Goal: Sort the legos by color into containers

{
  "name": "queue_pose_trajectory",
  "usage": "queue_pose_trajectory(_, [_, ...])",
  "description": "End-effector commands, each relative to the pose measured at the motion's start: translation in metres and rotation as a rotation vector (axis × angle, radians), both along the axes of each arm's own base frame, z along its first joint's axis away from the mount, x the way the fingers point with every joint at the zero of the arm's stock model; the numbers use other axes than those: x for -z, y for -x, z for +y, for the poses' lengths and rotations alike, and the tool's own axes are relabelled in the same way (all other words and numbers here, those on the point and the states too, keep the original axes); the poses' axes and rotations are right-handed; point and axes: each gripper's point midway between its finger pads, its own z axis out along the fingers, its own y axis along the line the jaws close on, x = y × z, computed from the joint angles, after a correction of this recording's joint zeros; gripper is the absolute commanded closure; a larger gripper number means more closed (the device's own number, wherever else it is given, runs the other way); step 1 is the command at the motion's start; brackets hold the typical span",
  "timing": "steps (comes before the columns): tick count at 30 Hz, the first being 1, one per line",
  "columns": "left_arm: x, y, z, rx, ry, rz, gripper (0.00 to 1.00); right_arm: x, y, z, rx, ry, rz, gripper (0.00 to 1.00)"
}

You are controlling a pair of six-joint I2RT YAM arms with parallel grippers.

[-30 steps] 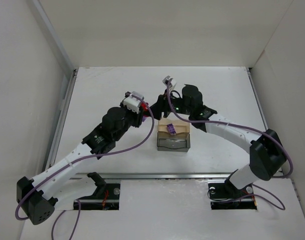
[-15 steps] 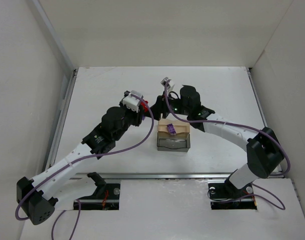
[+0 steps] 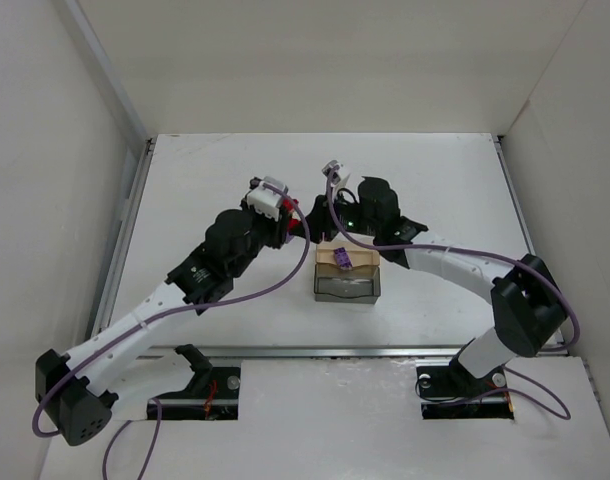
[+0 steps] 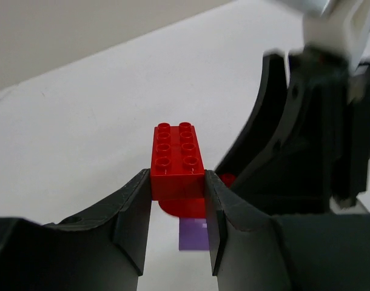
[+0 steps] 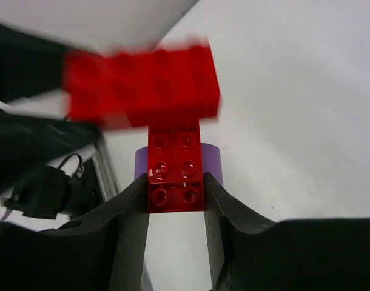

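Looks like it's the red's turn. The purple brick (image 3: 340, 259) sits in the tan tray (image 3: 367, 256) mid-frame. Just up-left of it, the left gripper (image 4: 178, 182) pinches a red brick (image 4: 178, 154) by its sides. The right gripper (image 5: 176, 191) is squeezed on a second red piece (image 5: 176, 173), seemingly stuck crosswise. Next they'd need pulling apart, then go in the grey tray (image 3: 347, 297).

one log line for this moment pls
left gripper: shut on red brick | right gripper: shut on second red brick, purple piece behind | purple brick: in tan tray
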Motion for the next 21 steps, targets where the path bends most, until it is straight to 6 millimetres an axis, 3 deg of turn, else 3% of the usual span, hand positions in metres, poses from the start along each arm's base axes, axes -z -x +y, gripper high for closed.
queue_pose_trajectory(1, [-0.105,-0.009,-0.007,-0.003,0.187,-0.245,1.00,0.017,-0.002,-0.008,0.063,0.041,0.006,1.00])
queue_pose_trajectory(4, [-0.137,-0.015,-0.005,-0.029,0.210,-0.322,1.00,0.012,-0.006,-0.012,0.095,0.041,-0.004,1.00])
queue_pose_trajectory(5, [-0.140,-0.015,-0.009,-0.009,0.212,-0.324,1.00,0.012,-0.008,-0.013,0.108,0.043,-0.006,1.00])
queue_pose_trajectory(9, [-0.123,-0.010,-0.016,0.046,0.152,-0.257,1.00,0.000,-0.017,-0.024,0.169,0.029,-0.021,1.00])
queue_pose_trajectory(11, [-0.093,-0.001,-0.014,0.077,0.085,-0.179,1.00,-0.011,-0.039,-0.058,0.347,0.032,-0.003,1.00])
queue_pose_trajectory(13, [-0.065,0.024,-0.023,0.224,0.035,-0.143,1.00,-0.011,-0.051,-0.095,0.516,0.055,0.022,1.00])
queue_pose_trajectory(14, [-0.052,0.036,-0.027,0.303,-0.008,-0.150,1.00,-0.012,-0.066,-0.127,0.669,0.075,0.007,1.00])
queue_pose_trajectory(15, [-0.041,0.048,-0.032,0.383,-0.028,-0.152,1.00,-0.023,-0.064,-0.146,0.735,0.066,-0.014,1.00])
queue_pose_trajectory(16, [-0.031,0.066,-0.044,0.512,-0.034,-0.148,1.00,-0.027,-0.066,-0.160,0.787,0.079,-0.031,1.00])
queue_pose_trajectory(17, [-0.004,0.074,-0.047,0.563,-0.058,-0.103,1.00,-0.024,-0.066,-0.174,0.846,0.120,-0.037,1.00])
queue_pose_trajectory(19, [0.017,0.092,-0.061,0.711,-0.068,-0.069,1.00,-0.028,-0.065,-0.192,0.898,0.160,-0.067,1.00])
queue_pose_trajectory(21, [0.053,0.094,-0.076,0.809,-0.129,0.015,1.00,-0.035,-0.063,-0.200,0.921,0.171,-0.084,1.00])
